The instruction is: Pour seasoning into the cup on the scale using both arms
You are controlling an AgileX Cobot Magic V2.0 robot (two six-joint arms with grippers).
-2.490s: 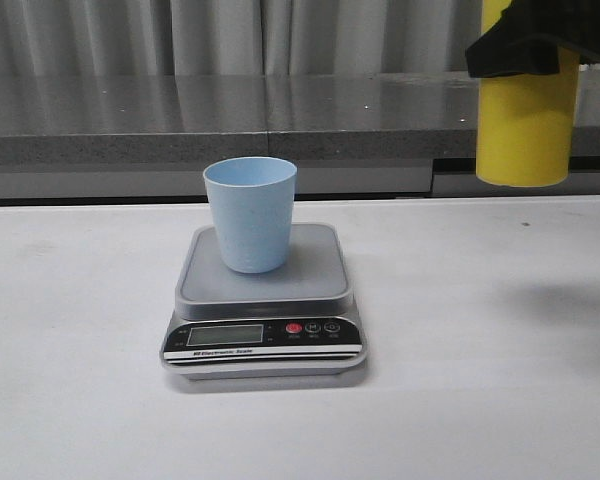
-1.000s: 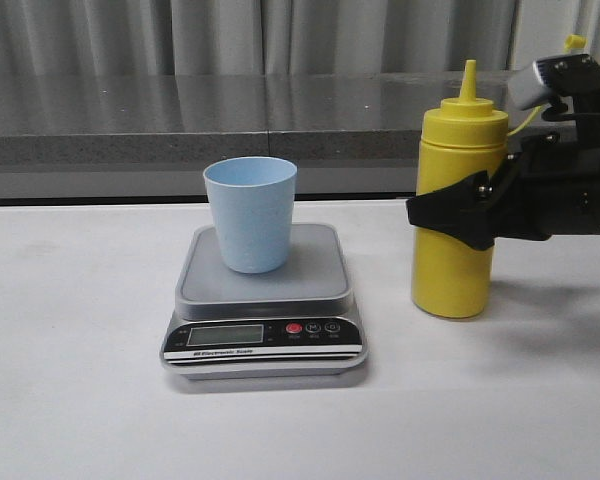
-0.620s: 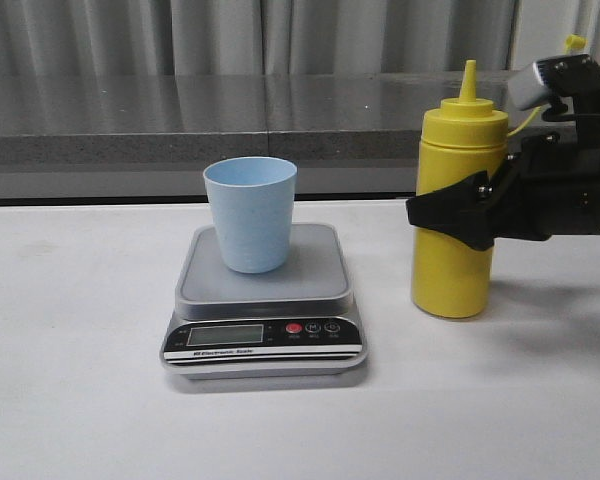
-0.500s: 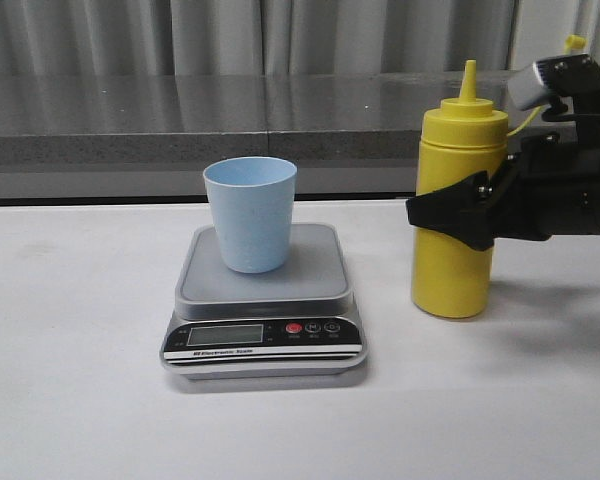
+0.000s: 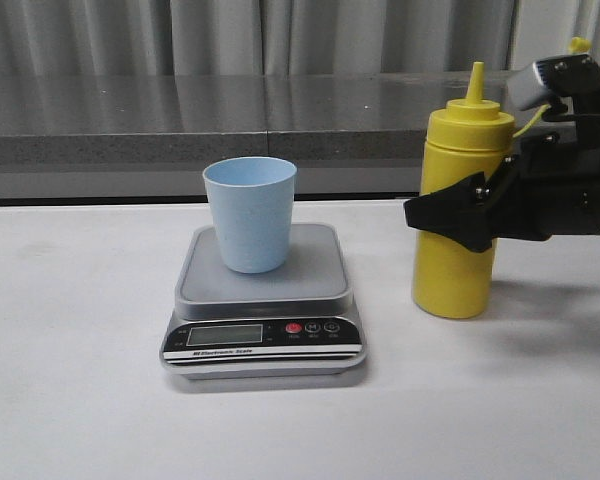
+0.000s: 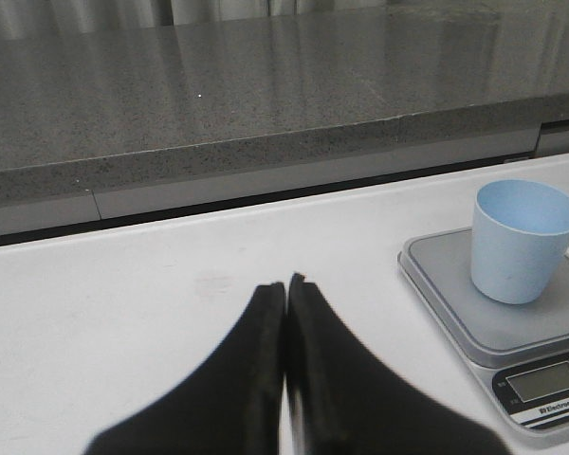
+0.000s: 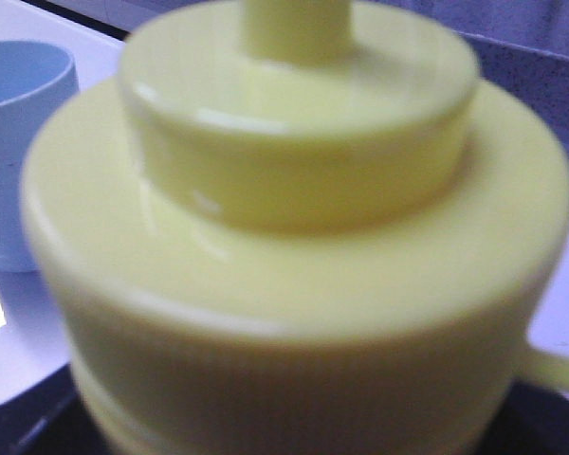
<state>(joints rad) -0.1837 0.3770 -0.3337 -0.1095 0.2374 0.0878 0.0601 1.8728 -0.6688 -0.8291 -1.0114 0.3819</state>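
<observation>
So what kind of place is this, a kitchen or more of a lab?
Probably a test bench dressed as a kitchen. A white table holds only a scale, a blue cup and a yellow seasoning bottle, with a speckled grey counter and grey curtains behind.

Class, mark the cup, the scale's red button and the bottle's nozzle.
cup (image 5: 250,215), front view, middle of its outer wall.
red button (image 5: 294,328), front view, on the scale's black panel.
nozzle (image 5: 476,82), front view, the bottle's pointed tip.
</observation>
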